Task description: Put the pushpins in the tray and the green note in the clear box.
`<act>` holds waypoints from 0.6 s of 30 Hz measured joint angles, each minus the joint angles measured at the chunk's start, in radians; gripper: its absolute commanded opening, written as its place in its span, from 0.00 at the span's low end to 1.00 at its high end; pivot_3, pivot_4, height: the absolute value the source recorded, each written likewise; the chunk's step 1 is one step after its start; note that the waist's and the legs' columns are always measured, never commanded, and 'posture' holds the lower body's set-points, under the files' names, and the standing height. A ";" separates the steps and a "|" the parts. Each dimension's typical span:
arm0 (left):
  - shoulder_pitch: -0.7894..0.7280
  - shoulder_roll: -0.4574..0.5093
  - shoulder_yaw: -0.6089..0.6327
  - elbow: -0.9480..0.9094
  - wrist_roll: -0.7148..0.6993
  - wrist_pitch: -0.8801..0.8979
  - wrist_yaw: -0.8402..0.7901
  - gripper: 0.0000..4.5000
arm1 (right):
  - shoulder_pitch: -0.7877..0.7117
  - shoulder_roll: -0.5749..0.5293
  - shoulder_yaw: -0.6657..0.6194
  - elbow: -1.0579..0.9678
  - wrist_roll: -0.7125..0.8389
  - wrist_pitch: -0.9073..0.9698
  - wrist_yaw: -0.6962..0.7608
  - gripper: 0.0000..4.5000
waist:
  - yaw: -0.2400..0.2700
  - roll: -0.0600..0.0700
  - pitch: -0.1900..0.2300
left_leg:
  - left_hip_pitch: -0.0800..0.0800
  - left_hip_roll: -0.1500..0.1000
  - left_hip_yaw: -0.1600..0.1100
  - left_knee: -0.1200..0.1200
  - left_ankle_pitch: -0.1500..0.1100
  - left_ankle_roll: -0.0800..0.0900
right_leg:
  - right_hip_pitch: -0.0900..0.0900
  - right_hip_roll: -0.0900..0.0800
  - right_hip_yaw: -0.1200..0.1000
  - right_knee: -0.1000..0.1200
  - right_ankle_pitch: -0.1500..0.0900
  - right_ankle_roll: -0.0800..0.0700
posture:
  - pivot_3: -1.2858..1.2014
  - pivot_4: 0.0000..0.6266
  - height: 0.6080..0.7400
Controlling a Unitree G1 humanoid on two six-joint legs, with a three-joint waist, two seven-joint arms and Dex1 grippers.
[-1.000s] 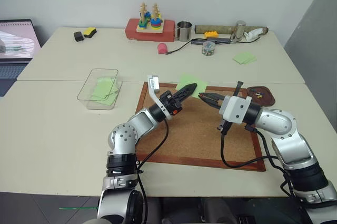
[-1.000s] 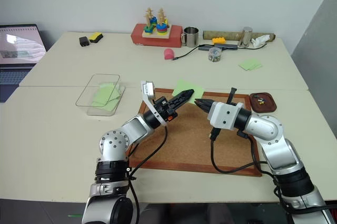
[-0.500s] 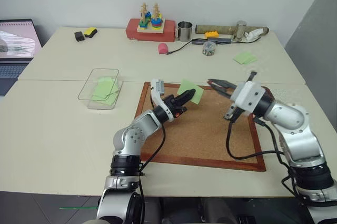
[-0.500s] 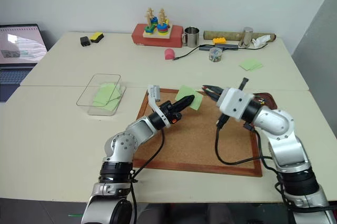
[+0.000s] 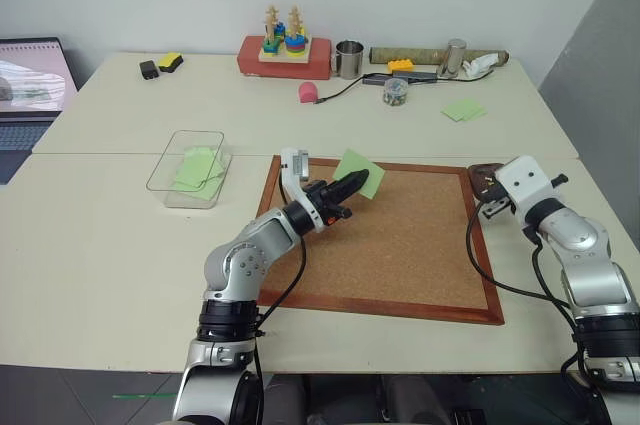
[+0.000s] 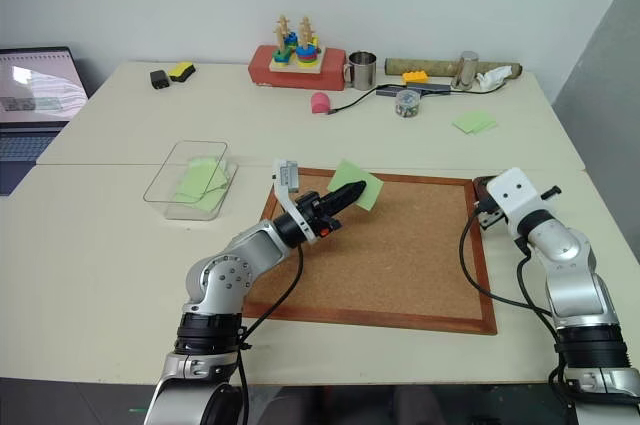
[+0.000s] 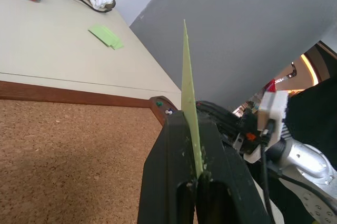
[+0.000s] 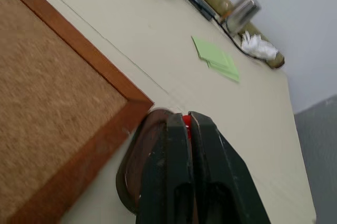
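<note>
Green note in left gripper

No text, label, brand, number or sign is legible on anything in these views.

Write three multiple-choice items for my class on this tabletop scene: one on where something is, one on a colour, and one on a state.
1. Where is the right gripper?
A. over the tray
B. inside the clear box
C. on the laptop

2. What colour shows between the right gripper's tips?
A. blue
B. red
C. white

3. What state is the green note in?
A. flat in the clear box
C. crumpled on the floor
B. pinched in the left gripper

Answers: 1 A, the right wrist view has the fingers above the dark dish beside the cork board. 2 B, a red pushpin sits there. 3 B, the slip stands edge-on between the shut fingers.
</note>
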 measured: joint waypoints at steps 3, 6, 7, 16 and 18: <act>0.000 0.000 -0.007 0.000 0.004 -0.001 -0.001 0.00 | -0.038 0.018 0.001 0.096 0.001 0.004 -0.023 0.10 | -0.001 0.000 0.000 | 0.000 0.000 0.000 0.000 0.000 0.000 | 0.000 0.000 0.000 0.000 0.000 0.000 | 0.52 0.24 1.00; 0.000 0.000 -0.011 0.000 0.007 -0.002 -0.003 0.00 | -0.068 0.032 0.001 0.165 0.003 -0.005 -0.040 0.21 | -0.001 0.000 0.000 | 0.000 0.000 0.000 0.000 0.000 0.000 | 0.000 0.000 0.000 0.000 0.000 0.000 | 0.52 0.24 1.00; 0.000 0.000 -0.012 0.000 0.008 -0.003 -0.003 0.00 | -0.074 0.033 0.001 0.182 0.004 -0.007 -0.045 0.28 | -0.001 0.000 0.000 | 0.000 0.000 0.000 0.000 0.000 0.000 | 0.000 0.000 0.000 0.000 0.000 0.000 | 0.52 0.24 1.00; 0.000 0.003 -0.012 -0.001 0.009 -0.005 -0.003 0.00 | -0.080 0.038 -0.013 0.196 0.038 -0.012 -0.055 0.72 | -0.001 0.000 0.000 | 0.000 0.000 0.000 0.000 0.000 0.000 | 0.000 0.000 0.000 0.001 0.000 0.000 | 0.52 0.24 1.00; 0.000 0.007 -0.011 -0.004 0.011 -0.006 -0.002 0.00 | -0.080 0.037 -0.018 0.164 0.043 -0.004 -0.052 0.84 | -0.001 0.000 0.000 | 0.000 0.000 0.000 0.000 0.000 0.000 | 0.000 0.000 0.000 0.001 0.000 0.000 | 0.52 0.24 1.00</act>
